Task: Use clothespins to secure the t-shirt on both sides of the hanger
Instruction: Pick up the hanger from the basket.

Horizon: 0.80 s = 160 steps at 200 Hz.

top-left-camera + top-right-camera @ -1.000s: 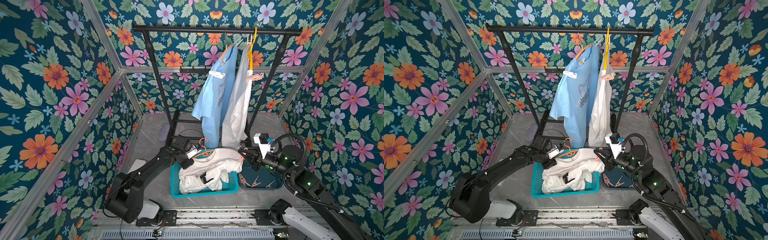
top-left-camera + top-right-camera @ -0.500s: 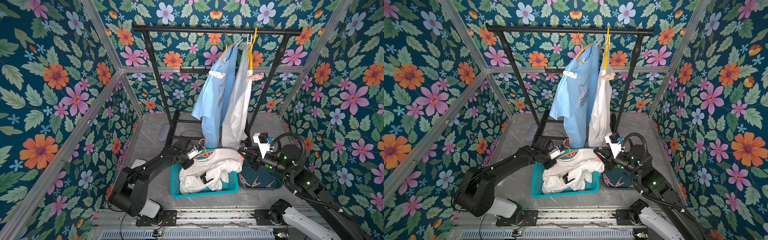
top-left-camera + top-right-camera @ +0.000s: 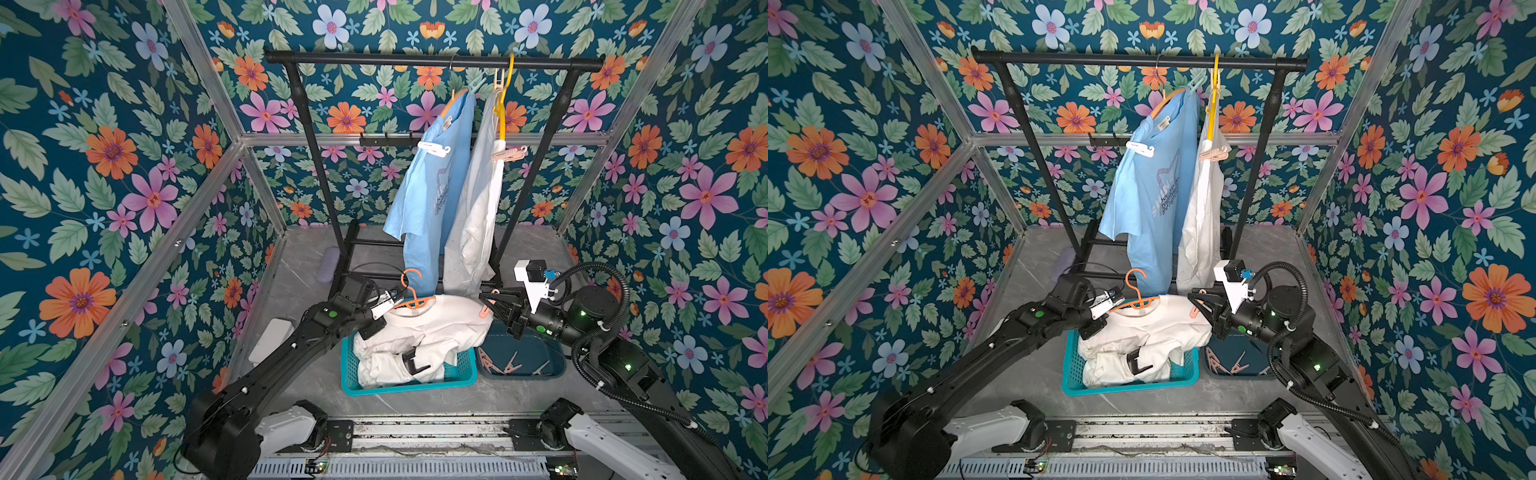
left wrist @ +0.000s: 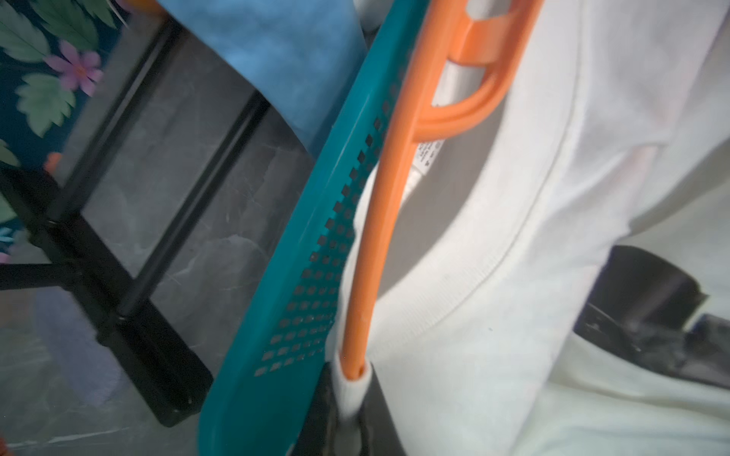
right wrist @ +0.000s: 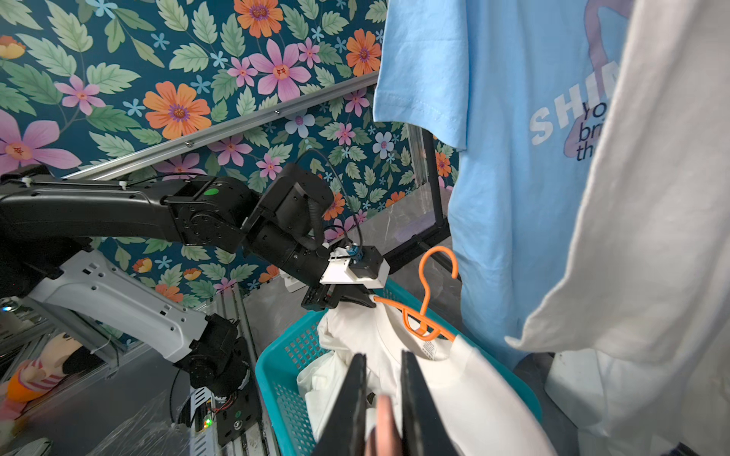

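The left arm point(image 3: 291, 353) and the right arm point(image 3: 623, 370) are built of black links on white base housings point(image 3: 286, 428), with green lights point(image 3: 331, 314) lit at the joints. A white bracket point(image 3: 530, 282) is fixed at each wrist, and black tapered fingers are fitted to the left end effector point(image 5: 365, 301) and right end effector point(image 3: 488, 300); a ribbed black hose point(image 3: 596, 265) is looped over the right arm.

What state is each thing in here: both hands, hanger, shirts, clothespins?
left hand: shut on the end of the orange hanger, shirt fabric pinched too.
right hand: shut on pink clothespin.
white t-shirt: on the orange hanger, draped over teal basket, no clothespin seen on it.
blue t-shirt: hanging from rack, clipped.
loose clothespins: lying in dark bin.
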Each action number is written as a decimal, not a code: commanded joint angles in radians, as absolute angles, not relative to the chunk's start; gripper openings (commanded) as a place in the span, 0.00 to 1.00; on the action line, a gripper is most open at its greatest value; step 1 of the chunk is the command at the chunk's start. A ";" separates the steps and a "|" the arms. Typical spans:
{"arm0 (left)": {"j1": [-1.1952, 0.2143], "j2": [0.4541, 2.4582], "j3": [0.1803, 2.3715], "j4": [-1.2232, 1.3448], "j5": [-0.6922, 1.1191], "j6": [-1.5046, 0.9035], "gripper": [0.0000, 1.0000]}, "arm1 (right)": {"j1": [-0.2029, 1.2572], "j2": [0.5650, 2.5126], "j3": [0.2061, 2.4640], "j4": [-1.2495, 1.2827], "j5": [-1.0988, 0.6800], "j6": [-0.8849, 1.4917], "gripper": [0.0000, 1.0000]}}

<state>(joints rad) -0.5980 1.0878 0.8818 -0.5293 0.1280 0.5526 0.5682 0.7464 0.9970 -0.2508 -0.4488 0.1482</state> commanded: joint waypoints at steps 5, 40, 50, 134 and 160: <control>-0.611 0.925 0.826 -0.408 0.116 0.597 0.00 | 0.569 0.807 1.073 -0.278 -0.505 0.136 0.00; -0.612 0.758 0.780 -0.305 0.134 0.702 0.00 | 0.569 0.908 1.191 -0.327 -0.524 0.091 0.00; -0.611 0.742 0.791 -0.302 0.134 0.719 0.00 | 0.569 0.929 1.225 -0.336 -0.524 0.096 0.00; -0.611 0.711 0.797 -0.184 0.147 0.795 0.00 | 0.569 1.015 1.284 -0.301 -0.589 0.144 0.00; -0.612 0.719 0.816 -0.172 0.164 0.783 0.00 | 0.569 1.012 1.256 -0.273 -0.611 0.156 0.00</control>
